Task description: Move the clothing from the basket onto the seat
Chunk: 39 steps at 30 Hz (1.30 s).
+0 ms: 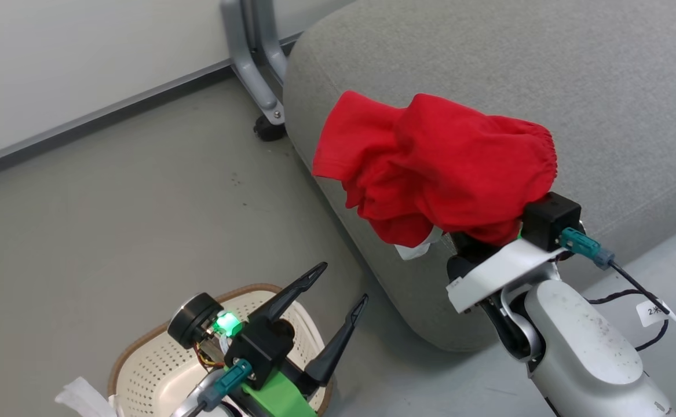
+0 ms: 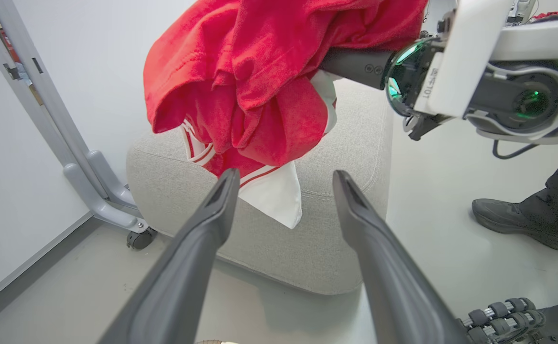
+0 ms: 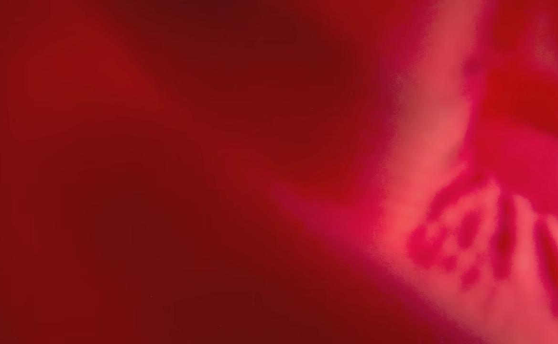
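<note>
Pale grey floor all round. Nearest, at the bottom edge of the head view: the basket, cream and perforated under a brown rim, standing on the floor near the near-left corner of the seat. Over it, the left gripper, fingers spread wide, pinching nothing, pointing toward the seat. Further right, on a pale forearm, the right gripper, fingers sunk out of sight in bunched fabric, clamped on the clothing and holding it up. Hangs in red folds over that near-left corner, elastic hem to the right, striped trim and a white patch dangling lowest; touching the cushion or not, cannot tell. Presses red and blurred against the right wrist lens. Beyond the seat's left edge, a grey metal frame leg on a castor, then white wall. Off to the seat's side in the left wrist view, a person's dark shoe.
</note>
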Available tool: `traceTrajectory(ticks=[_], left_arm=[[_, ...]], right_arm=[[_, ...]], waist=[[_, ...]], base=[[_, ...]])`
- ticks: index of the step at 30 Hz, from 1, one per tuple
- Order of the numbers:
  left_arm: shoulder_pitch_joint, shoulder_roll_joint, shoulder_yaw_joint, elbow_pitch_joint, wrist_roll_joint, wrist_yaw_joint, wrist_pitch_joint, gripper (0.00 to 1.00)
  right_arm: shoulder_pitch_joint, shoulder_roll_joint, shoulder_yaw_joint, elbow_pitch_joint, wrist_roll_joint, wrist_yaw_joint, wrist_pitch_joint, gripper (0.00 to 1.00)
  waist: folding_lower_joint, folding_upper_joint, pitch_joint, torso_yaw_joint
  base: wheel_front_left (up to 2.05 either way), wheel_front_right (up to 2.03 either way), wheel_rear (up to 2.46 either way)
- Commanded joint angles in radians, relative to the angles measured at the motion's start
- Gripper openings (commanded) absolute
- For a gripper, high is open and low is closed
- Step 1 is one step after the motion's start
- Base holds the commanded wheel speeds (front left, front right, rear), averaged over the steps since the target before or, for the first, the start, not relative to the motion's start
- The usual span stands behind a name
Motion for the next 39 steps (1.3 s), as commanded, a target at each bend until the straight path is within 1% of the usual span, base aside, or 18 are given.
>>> traceTrajectory(ticks=[1,6,10,17,19,27,30,33,34,35,36,39], left_arm=[[-0.021,0.006,0.000,-0.005,0.008,-0.001,0.007,1.00],[-0.048,0.014,-0.007,-0.024,0.021,-0.008,0.025,1.00],[-0.083,0.020,-0.011,-0.044,0.037,-0.016,0.041,1.00],[-0.183,0.004,-0.025,-0.070,0.071,-0.046,0.066,1.00],[-0.213,-0.003,-0.029,-0.074,0.085,-0.055,0.068,1.00],[-0.311,-0.013,-0.048,-0.083,0.119,-0.081,0.063,1.00],[-0.335,-0.011,-0.051,-0.082,0.129,-0.086,0.064,1.00],[-0.350,-0.009,-0.053,-0.077,0.136,-0.087,0.062,1.00],[-0.354,-0.009,-0.054,-0.075,0.136,-0.087,0.062,1.00],[-0.357,-0.008,-0.054,-0.072,0.137,-0.088,0.060,1.00],[-0.359,-0.008,-0.055,-0.068,0.137,-0.088,0.060,1.00],[-0.361,-0.010,-0.058,-0.061,0.139,-0.087,0.055,1.00]], right_arm=[[0.013,0.002,-0.018,-0.009,-0.009,0.000,-0.005,0.00],[0.006,-0.004,-0.096,-0.011,-0.020,0.000,-0.005,0.00],[-0.030,-0.016,-0.171,0.007,-0.010,0.000,-0.005,0.00],[-0.146,-0.048,-0.316,0.091,0.022,0.000,-0.005,0.00],[-0.190,-0.069,-0.351,0.115,0.031,0.000,-0.005,0.00],[-0.371,-0.162,-0.445,0.211,0.060,0.000,-0.005,0.00],[-0.418,-0.181,-0.468,0.251,0.074,0.000,-0.005,0.00],[-0.460,-0.197,-0.485,0.317,0.080,0.000,-0.005,0.00],[-0.467,-0.196,-0.491,0.342,0.080,0.000,-0.005,0.04],[-0.470,-0.194,-0.500,0.379,0.077,0.000,-0.005,0.38],[-0.479,-0.192,-0.514,0.395,0.075,0.000,-0.005,1.00],[-0.486,-0.184,-0.550,0.444,0.060,0.000,-0.005,1.00]], waist=[[0.0000,0.0000,0.068,-0.081],[0.0000,0.0000,0.114,-0.098],[0.0000,0.0000,0.167,-0.081],[0.0000,0.0000,0.294,0.008],[0.0000,0.0000,0.334,0.038],[0.0000,0.0000,0.462,0.133],[0.0000,0.0000,0.500,0.152],[0.0000,0.0000,0.529,0.164],[0.0000,0.0000,0.535,0.165],[0.0000,0.0000,0.540,0.166],[0.0000,0.0000,0.543,0.167],[0.0000,0.0000,0.548,0.168]], base=[[0.00,0.00,0.00],[0.00,0.00,0.00],[0.00,0.00,0.00],[0.00,0.00,0.00],[0.00,0.00,0.00],[0.00,0.00,0.00],[0.00,0.00,0.00],[0.00,0.00,0.00],[0.00,0.00,0.00],[0.00,0.00,0.00],[0.00,0.00,0.00],[0.00,0.00,0.00]])
